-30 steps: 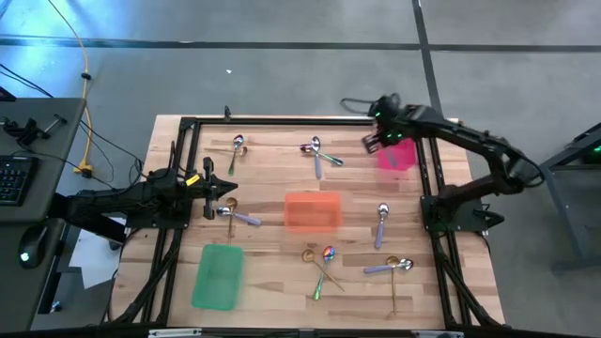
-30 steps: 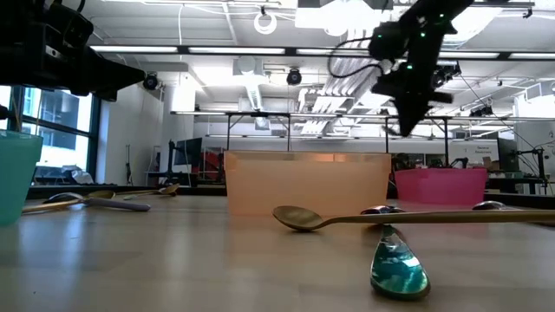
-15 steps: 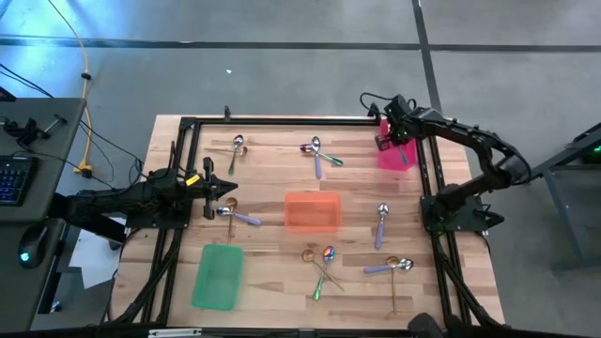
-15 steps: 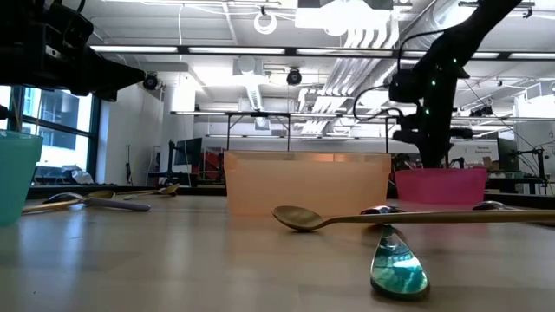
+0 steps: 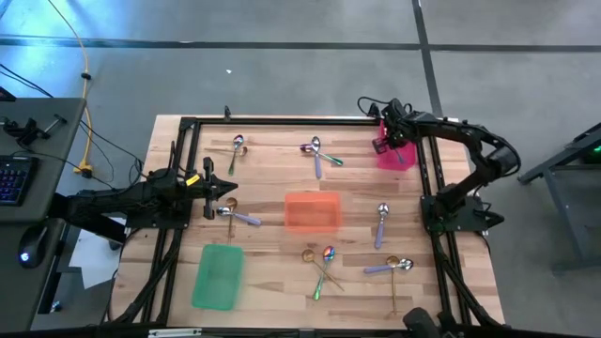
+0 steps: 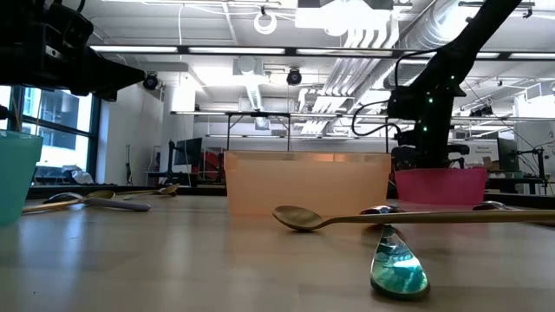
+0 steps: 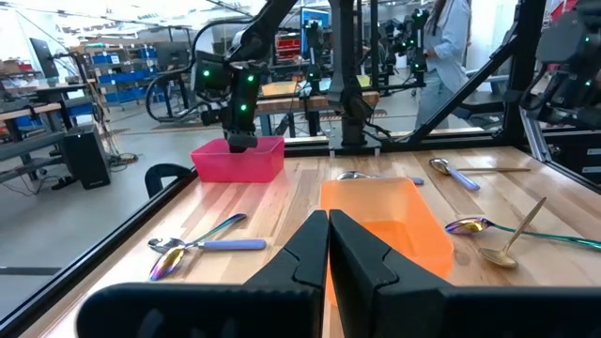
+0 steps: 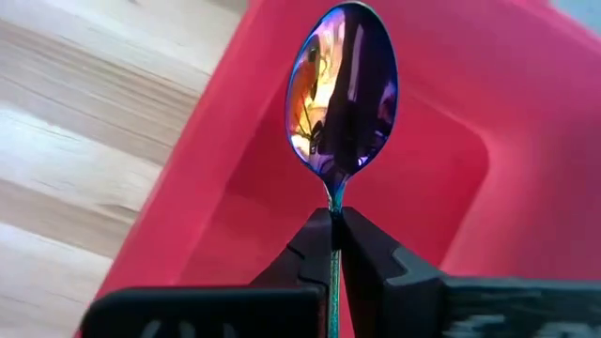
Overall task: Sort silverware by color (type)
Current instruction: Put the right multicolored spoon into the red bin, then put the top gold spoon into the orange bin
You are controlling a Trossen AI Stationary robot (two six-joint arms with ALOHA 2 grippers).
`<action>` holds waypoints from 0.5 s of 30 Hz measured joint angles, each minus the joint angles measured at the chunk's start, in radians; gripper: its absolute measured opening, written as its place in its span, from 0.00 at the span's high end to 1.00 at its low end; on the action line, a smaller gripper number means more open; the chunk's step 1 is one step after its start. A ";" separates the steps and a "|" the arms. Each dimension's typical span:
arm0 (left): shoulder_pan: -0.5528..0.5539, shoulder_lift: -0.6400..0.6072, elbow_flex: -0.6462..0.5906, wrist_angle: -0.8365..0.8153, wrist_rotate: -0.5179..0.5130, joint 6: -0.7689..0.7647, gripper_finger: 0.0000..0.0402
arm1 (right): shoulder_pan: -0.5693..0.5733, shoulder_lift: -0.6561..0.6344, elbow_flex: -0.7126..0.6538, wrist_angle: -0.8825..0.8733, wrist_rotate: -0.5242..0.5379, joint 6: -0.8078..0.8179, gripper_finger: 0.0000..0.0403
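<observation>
From above, the wood table [image 5: 272, 174] stands on grey floor; the right gripper [image 5: 387, 143] hangs over the pink tray [image 5: 399, 158], and the left gripper [image 5: 228, 187] waits beside the orange tray [image 5: 312, 211]. Level view: an iridescent spoon [image 6: 347, 217] lies foremost. Left wrist view: fingers pressed together. Right wrist view: fingers pinch an iridescent spoon [image 8: 342, 94] over pink. No readable writing.

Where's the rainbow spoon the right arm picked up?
The rainbow spoon is pinched in the right gripper, held over the pink tray at the table's far right corner.
</observation>
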 joint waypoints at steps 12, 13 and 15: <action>0.000 0.000 0.000 0.000 0.000 0.000 0.99 | 0.032 -0.122 0.000 -0.047 0.016 -0.001 0.76; 0.000 0.000 0.000 0.000 0.000 0.000 0.99 | 0.043 -0.146 0.000 -0.050 0.015 -0.009 0.76; 0.000 0.000 0.000 0.000 0.000 0.000 0.99 | 0.074 -0.201 0.000 -0.050 0.015 -0.034 0.77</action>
